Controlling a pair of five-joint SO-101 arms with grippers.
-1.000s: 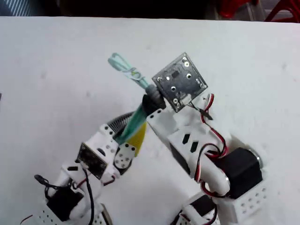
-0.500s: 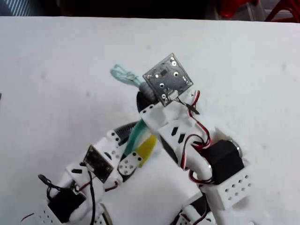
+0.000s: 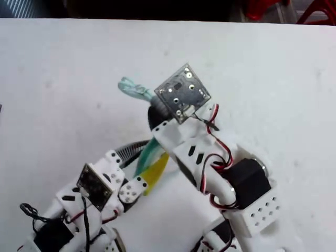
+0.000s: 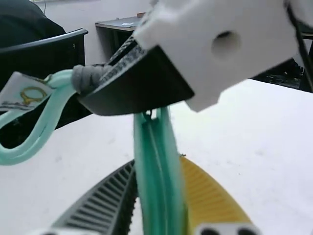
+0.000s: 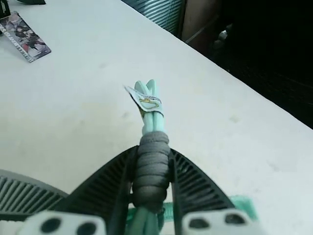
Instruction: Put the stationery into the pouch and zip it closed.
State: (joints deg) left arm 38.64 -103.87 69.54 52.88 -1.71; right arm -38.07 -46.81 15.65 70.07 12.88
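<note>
My right claw (image 5: 152,154) is clamped narrow on the grey wrapped binding (image 5: 153,176) of the teal strap (image 5: 146,93). The strap's tagged loop sticks out beyond the claw, over the table (image 5: 73,107). My left claw (image 4: 159,220) grips the teal pouch just beside the right claw.

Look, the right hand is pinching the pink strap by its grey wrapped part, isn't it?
Almost. The strap is mint green, not pink, as the right wrist view shows. The rest is right: the right hand is pinching it by its grey wrapped part.
</note>
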